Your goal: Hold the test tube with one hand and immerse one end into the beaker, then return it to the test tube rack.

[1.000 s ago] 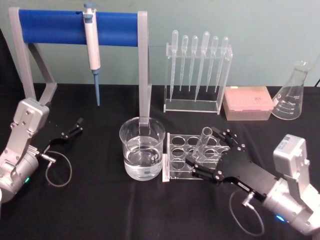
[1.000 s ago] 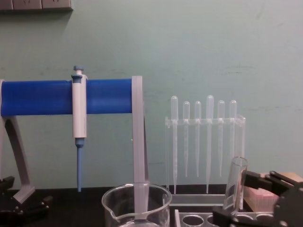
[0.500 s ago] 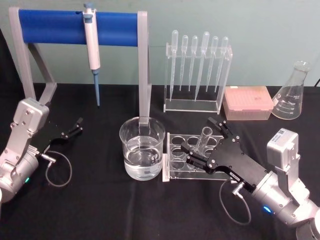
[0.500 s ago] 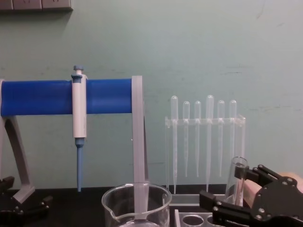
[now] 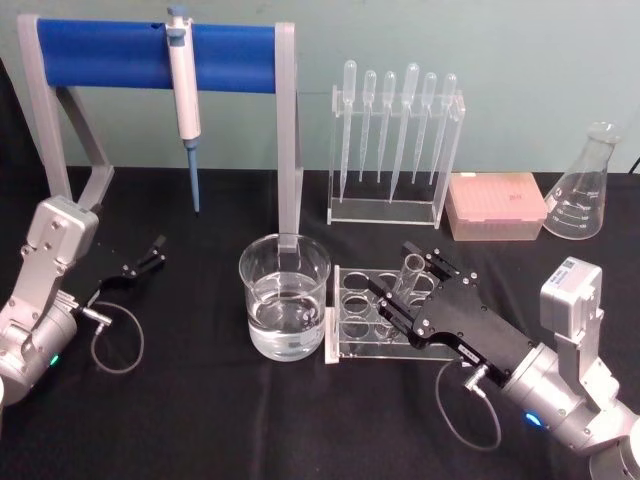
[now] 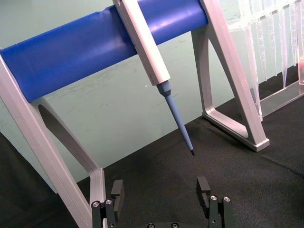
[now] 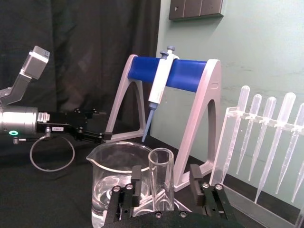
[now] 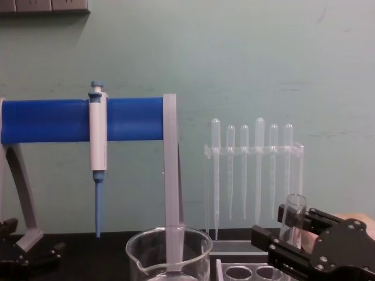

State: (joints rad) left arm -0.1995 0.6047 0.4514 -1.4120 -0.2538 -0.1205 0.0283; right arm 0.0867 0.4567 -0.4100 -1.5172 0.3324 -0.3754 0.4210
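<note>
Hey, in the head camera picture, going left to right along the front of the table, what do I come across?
In order: left gripper → beaker → test tube. The open right gripper straddles the tube above the test tube rack; both overlap it, so I leave them out.

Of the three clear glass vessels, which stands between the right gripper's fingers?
The test tube, narrow, standing in the rack, flanked by the open fingers of the right gripper. The beaker and the conical flask stand apart from it.
</note>
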